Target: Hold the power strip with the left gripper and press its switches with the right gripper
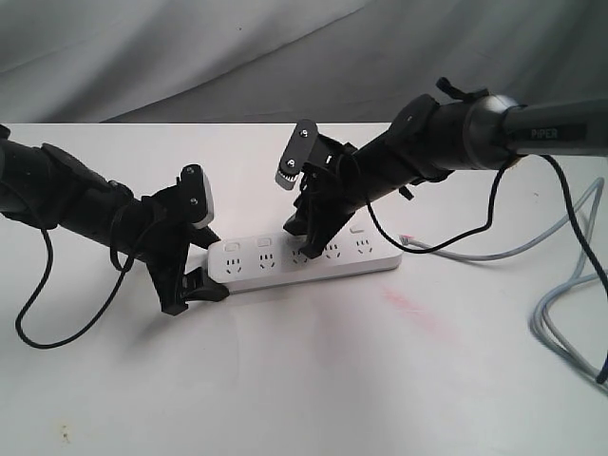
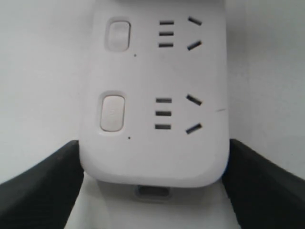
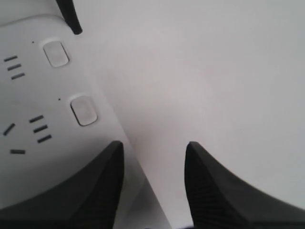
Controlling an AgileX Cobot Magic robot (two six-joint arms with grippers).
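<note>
We see the power strip (image 1: 347, 258) lying flat near the middle of the white counter (image 1: 285, 380). In the exterior view it runs from lower left to upper right. Its 5 sockets (image 1: 266, 261) sit along the near side and the switches (image 1: 263, 243) along the far edge. The grey cord (image 1: 475, 255) leaves the right end and trails off across the counter to the right.

The left gripper (image 1: 214, 268) reaches in from the left and straddles the strip's left end. Its jaws pinch that rounded end across its width. In the left wrist view, 1 black finger (image 2: 43, 186) meets the switch-side edge and the other meets the opposite edge. 2 switches (image 2: 112, 112) and 2 sockets lie in plain sight beyond them.

The right gripper (image 1: 299, 204) comes down from the upper right on the arm lettered PIPER, over the middle of the strip. Its jaws are spread and hold nothing. In the exterior view, both fingers point down at about the 3rd socket and hide the switch there. In the right wrist view, 1 fingertip (image 3: 102, 181) hangs over the strip's switch-side edge and the other over bare counter. 2 switches (image 3: 84, 110) lie uncovered just beyond. We cannot tell whether either finger touches the strip.

A faint pink smear (image 1: 413, 309) marks the counter just in front of the strip's right end.
</note>
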